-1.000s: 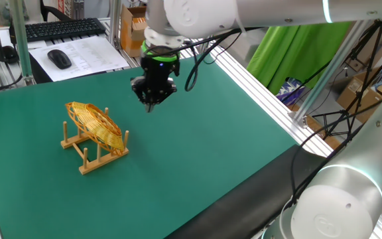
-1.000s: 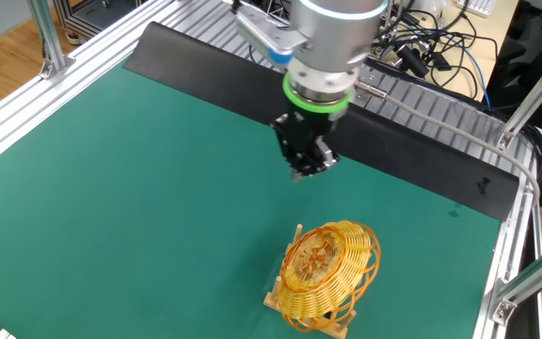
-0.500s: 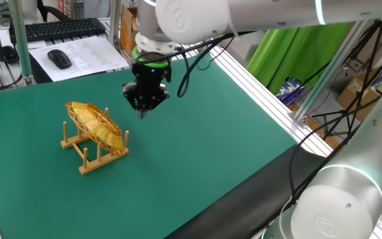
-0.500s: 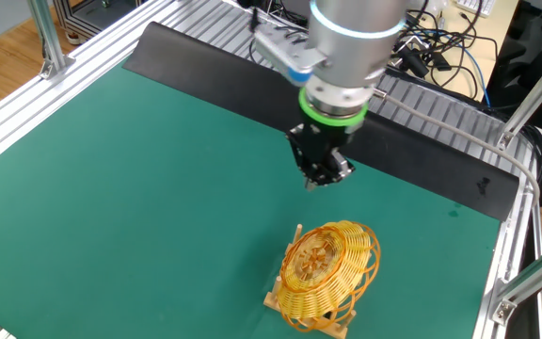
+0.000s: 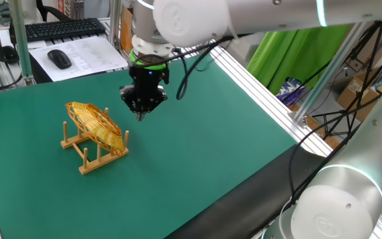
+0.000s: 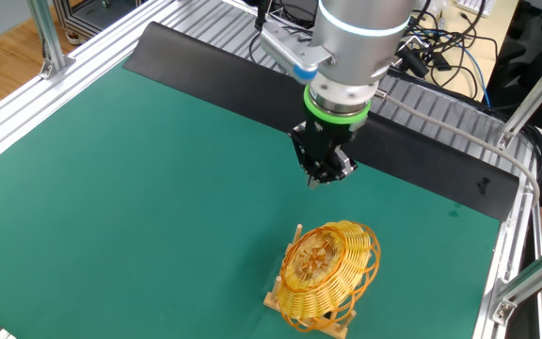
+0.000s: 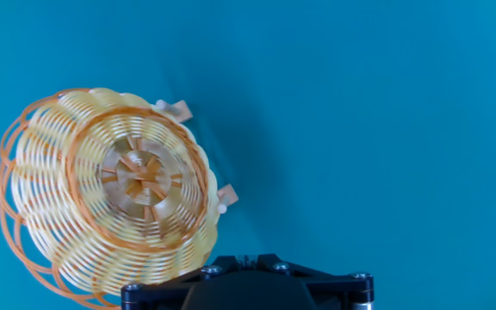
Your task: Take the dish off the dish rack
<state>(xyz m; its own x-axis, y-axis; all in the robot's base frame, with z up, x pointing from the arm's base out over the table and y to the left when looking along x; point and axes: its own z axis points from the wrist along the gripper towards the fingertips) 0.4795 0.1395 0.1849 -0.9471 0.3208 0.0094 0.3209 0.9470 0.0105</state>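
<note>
The dish (image 5: 95, 124) is propped on edge in the dish rack (image 5: 91, 154), tilted between two rows of upright pegs, on the green table (image 5: 204, 133); in the other fixed view the dish (image 6: 328, 270) is seen with its woven underside turned toward the camera, and in the hand view the dish (image 7: 110, 194) fills the left side with two peg tips showing at its right edge. It is judged to be light and fairly stiff, since it is woven of thin golden cane, though the open loops of the rim would probably flex or crack under a hard squeeze. The weave looks rough, so little slipping is expected. The upper rim, which stands free above the pegs, is judged the best place to be pinched, one finger on each face, so that the dish can be lifted out along the pegs without the light rack being dragged up with it. The gripper (image 5: 140, 114) hangs above the table, near the rack and apart from the dish, with nothing held; its fingertips appear drawn close together, but this cannot be told for certain.
</note>
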